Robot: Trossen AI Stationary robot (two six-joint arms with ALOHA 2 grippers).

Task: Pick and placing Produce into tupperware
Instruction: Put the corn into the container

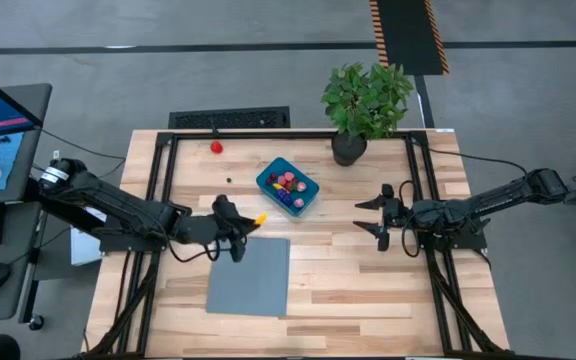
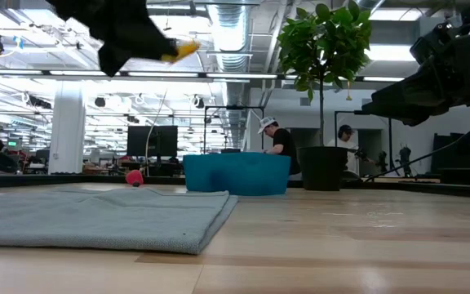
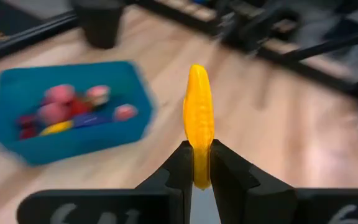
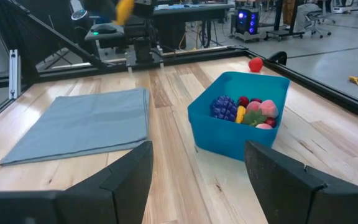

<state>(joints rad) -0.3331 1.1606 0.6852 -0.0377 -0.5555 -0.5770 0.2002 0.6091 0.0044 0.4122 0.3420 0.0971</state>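
Left wrist view: left gripper (image 3: 197,177) is pinching a yellow toy banana (image 3: 199,121) by its end, aloft; light, rigid and slick-looking, it is likely prone to pivoting. Just ahead, the teal tupperware (image 3: 114,134) is holding other produce (image 3: 73,109); the right gripper (image 1: 376,217) is waiting, jaws wide.

Two black jointed arms trail black cables, each hand (image 1: 251,222) ending in angular dark fingers (image 3: 179,171).

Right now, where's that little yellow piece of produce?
The yellow piece is pinched in the left gripper, held above the table beside the grey sheet, short of the teal container.
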